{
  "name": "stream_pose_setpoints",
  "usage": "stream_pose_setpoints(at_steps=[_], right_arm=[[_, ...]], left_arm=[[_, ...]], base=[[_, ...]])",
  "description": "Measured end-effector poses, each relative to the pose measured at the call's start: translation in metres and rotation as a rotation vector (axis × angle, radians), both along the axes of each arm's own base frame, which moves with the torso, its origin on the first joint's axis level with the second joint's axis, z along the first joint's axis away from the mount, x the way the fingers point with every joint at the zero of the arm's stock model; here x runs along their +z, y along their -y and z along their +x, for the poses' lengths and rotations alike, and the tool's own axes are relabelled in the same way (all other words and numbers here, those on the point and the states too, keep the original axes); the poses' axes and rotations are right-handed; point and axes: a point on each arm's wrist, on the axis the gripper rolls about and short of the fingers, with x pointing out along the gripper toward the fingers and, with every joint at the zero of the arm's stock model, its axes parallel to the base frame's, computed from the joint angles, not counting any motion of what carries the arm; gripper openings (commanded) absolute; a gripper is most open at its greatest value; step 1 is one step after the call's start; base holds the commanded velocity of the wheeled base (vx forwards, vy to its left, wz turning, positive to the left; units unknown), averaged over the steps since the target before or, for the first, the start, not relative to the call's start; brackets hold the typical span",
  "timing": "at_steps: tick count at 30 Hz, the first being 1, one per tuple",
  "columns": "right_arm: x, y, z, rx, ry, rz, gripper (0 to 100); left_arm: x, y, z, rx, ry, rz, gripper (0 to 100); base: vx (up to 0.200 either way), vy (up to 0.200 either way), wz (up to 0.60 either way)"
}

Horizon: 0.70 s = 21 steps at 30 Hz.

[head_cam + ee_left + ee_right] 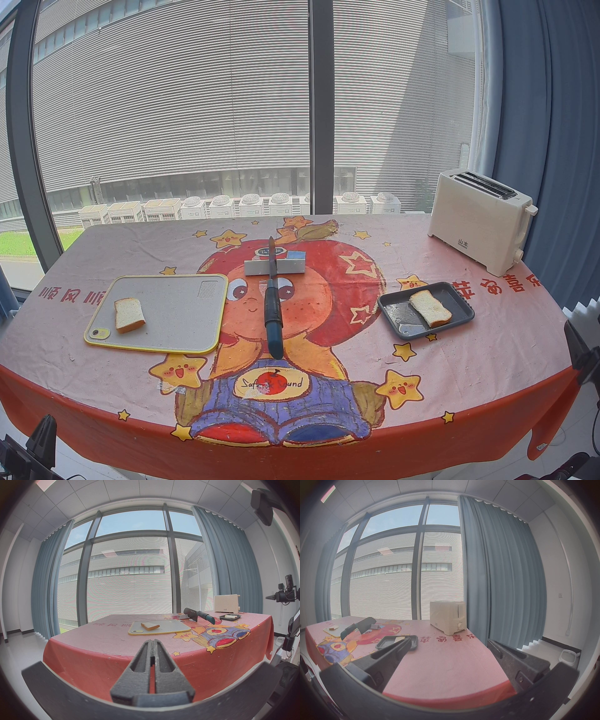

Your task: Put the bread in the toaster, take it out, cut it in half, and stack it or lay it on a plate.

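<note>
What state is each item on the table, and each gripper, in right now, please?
Cream two-slot toaster: upright, no bread showing in slots.
Pale bread piece: lying flat on grey yellow-rimmed cutting board.
Second bread piece: lying in dark rectangular tray.
Blue-handled knife: blade propped on small grey rest, ungripped.
Left gripper: jaws shut, empty.
Right gripper: jaws open, empty.

My left gripper (152, 643) has matte dark-grey wedge fingers (137, 667) with hollow triangular cut-outs; my right gripper (449, 642) matches, plus small side screws.
</note>
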Motion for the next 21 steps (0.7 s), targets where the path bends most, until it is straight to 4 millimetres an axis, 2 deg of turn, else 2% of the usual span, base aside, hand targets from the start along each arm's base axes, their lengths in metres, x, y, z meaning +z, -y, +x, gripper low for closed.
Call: stream_pose_setpoints(at_steps=[11,15,21], right_arm=[[-0.016,-0.001,-0.048,0.097,-0.044,-0.033,100],[-0.019,-0.001,-0.059,0.112,-0.008,-0.041,100],[-0.041,-0.001,-0.072,0.129,-0.038,-0.050,100]], left_arm=[[0.000,0.000,0.000,0.000,0.000,0.000,0],[0.000,0.000,0.000,0.001,0.000,0.000,0],[0.000,0.000,0.000,0.000,0.000,0.000,0]], base=[[0.000,0.000,0.00],[0.000,0.000,0.00],[0.000,0.000,0.00]])
